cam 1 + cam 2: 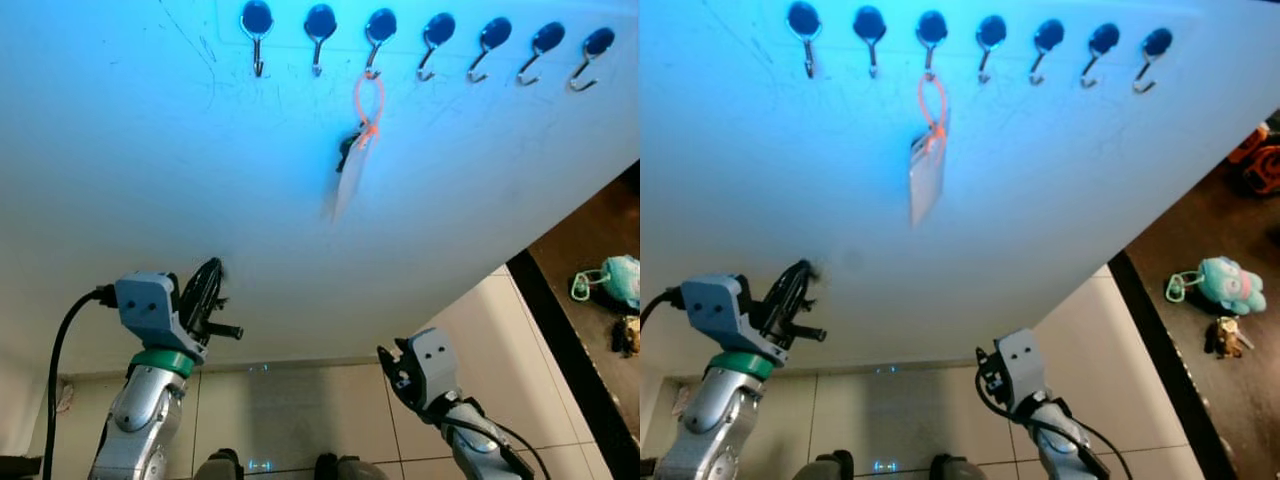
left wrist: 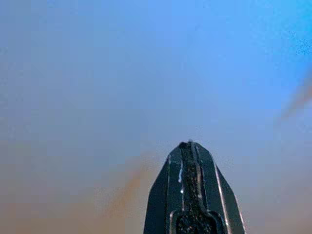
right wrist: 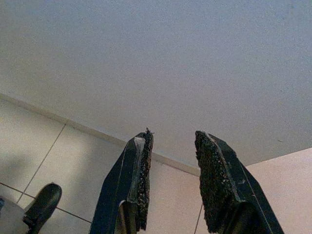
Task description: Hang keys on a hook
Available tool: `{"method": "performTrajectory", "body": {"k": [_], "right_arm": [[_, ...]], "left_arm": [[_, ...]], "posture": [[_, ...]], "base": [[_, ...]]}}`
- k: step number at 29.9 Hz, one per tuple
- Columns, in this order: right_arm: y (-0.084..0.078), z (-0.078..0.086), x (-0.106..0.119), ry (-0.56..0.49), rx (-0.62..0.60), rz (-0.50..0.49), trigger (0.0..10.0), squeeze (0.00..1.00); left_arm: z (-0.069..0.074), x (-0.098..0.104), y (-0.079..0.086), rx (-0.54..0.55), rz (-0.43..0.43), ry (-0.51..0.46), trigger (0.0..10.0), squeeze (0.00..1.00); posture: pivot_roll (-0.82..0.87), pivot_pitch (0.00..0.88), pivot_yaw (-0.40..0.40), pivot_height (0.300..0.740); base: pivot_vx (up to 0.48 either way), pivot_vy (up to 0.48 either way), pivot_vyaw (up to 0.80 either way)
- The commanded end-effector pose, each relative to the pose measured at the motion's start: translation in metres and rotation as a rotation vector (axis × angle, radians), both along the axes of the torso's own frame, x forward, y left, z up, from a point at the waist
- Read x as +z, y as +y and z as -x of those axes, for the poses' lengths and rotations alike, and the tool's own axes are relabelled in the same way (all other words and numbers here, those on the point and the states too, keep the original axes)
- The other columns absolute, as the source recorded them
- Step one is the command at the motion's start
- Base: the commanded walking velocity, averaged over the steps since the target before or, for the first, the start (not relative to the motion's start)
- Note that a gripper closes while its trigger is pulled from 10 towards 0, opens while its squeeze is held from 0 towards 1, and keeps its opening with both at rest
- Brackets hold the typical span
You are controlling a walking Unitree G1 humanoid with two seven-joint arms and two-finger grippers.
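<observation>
A row of several blue-capped metal hooks [image 1: 437, 45] runs along the top of the white wall [image 1: 150, 180]. An orange loop [image 1: 368, 100] hangs from the third hook from the left [image 1: 374, 55]. A white tag [image 1: 350, 178] and dark keys [image 1: 349, 148] dangle below it, blurred. My left gripper [image 1: 212, 272] is raised at the lower left, close to the wall and well below the keys; its fingers [image 2: 189, 165] are shut with nothing between them. My right gripper [image 1: 393, 360] is held low at the lower right, open and empty, with its fingertips [image 3: 144, 146] apart.
To the right of the wall, on the dark table top, lie a teal plush toy [image 1: 1223, 283], another small bunch of keys [image 1: 1225, 337] and an orange object [image 1: 1262, 158]. Pale floor tiles [image 1: 300, 410] lie below the wall. A black shoe [image 3: 43, 204] is near my right gripper.
</observation>
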State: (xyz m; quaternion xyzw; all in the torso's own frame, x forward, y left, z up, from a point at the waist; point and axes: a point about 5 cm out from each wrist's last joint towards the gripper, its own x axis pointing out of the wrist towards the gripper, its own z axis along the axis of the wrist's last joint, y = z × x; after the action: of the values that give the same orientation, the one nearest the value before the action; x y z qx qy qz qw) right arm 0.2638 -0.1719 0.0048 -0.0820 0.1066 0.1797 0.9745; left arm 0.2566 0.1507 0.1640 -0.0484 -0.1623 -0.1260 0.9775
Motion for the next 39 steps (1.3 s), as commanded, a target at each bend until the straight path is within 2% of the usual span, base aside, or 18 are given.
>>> {"method": "performTrajectory", "body": {"k": [1,2,3,4,6,7,8,9,10,12,14,15,17,19,21,28,39], "right_arm": [[-0.003,0.008,-0.009,0.05,-0.004,0.008,10.0,0.0],[-0.003,0.008,-0.009,0.05,-0.004,0.008,10.0,0.0],[-0.003,0.009,-0.01,0.054,-0.002,0.01,10.0,0.0],[-0.003,0.009,-0.01,0.054,-0.002,0.01,10.0,0.0],[-0.004,0.009,-0.011,0.061,0.002,0.014,10.0,0.0],[-0.004,0.009,-0.011,0.061,0.002,0.014,10.0,0.0],[-0.003,0.01,-0.012,0.063,0.003,0.015,10.0,0.0],[-0.003,0.009,-0.012,0.064,0.003,0.016,10.0,0.0],[-0.003,0.009,-0.012,0.064,0.003,0.016,10.0,0.0],[-0.003,0.009,-0.012,0.064,0.003,0.017,10.0,0.0],[-0.003,0.009,-0.012,0.064,0.003,0.016,10.0,0.0],[-0.002,0.009,-0.012,0.065,0.001,0.016,10.0,0.0],[-0.002,0.009,-0.013,0.067,0.0,0.015,10.0,0.0],[0.0,0.01,-0.013,0.067,-0.001,0.013,10.0,0.0],[0.001,0.01,-0.013,0.066,-0.001,0.01,10.0,0.0],[0.002,0.011,-0.014,0.062,-0.007,0.005,10.0,0.0],[0.002,0.011,-0.014,0.063,-0.008,0.005,10.0,0.0]], "left_arm": [[0.005,0.011,-0.012,-0.085,0.032,-0.026,10.0,0.0],[0.005,0.011,-0.012,-0.085,0.032,-0.026,10.0,0.0],[0.009,0.023,-0.018,-0.174,0.07,-0.05,10.0,0.0],[0.009,0.023,-0.018,-0.174,0.07,-0.05,10.0,0.0],[0.018,0.048,-0.03,-0.349,0.134,-0.115,10.0,0.0],[0.018,0.048,-0.03,-0.349,0.134,-0.115,10.0,0.0],[0.019,0.063,-0.034,-0.407,0.157,-0.164,10.0,0.0],[0.016,0.076,-0.035,-0.411,0.163,-0.208,10.0,0.0],[0.016,0.076,-0.035,-0.411,0.163,-0.208,10.0,0.0],[0.011,0.098,-0.036,-0.401,0.169,-0.282,10.0,0.0],[0.01,0.102,-0.036,-0.399,0.168,-0.292,10.0,0.0],[0.007,0.113,-0.037,-0.395,0.152,-0.332,10.0,0.0],[0.005,0.121,-0.037,-0.394,0.14,-0.356,10.0,0.0],[-0.003,0.14,-0.037,-0.343,0.125,-0.415,10.0,0.0],[-0.007,0.149,-0.036,-0.319,0.115,-0.44,10.0,0.0],[-0.005,0.164,-0.033,-0.327,0.116,-0.469,10.0,0.0],[-0.007,0.168,-0.03,-0.298,0.101,-0.463,10.0,0.0]], "posture": [[0.05,0.131,-0.068,0.74],[0.05,0.131,-0.068,0.74],[0.06,0.133,-0.073,0.74],[0.06,0.133,-0.073,0.74],[0.06,0.133,-0.073,0.74],[0.06,0.133,-0.073,0.74],[0.05,0.129,-0.074,0.74],[0.05,0.129,-0.074,0.74],[0.05,0.129,-0.074,0.74],[0.05,0.127,-0.072,0.74],[0.05,0.127,-0.072,0.74],[0.04,0.125,-0.07,0.74],[0.04,0.123,-0.068,0.74],[0.04,0.121,-0.064,0.74],[0.03,0.12,-0.061,0.74],[0.03,0.12,-0.055,0.74],[0.03,0.121,-0.054,0.74]], "base": [[0.0,0.0,0.0],[0.0,0.0,0.0],[0.0,0.0,0.0],[0.0,0.0,0.0],[0.0,0.0,0.0],[0.0,0.0,0.0],[0.0,0.0,0.0],[0.0,0.0,0.0],[0.0,0.0,0.0],[0.0,0.0,0.0],[0.0,0.0,0.0],[0.0,0.0,0.0],[0.0,0.0,0.0],[0.0,0.0,0.0],[0.0,0.0,0.0],[0.0,0.0,0.0],[0.0,0.0,0.0]]}}
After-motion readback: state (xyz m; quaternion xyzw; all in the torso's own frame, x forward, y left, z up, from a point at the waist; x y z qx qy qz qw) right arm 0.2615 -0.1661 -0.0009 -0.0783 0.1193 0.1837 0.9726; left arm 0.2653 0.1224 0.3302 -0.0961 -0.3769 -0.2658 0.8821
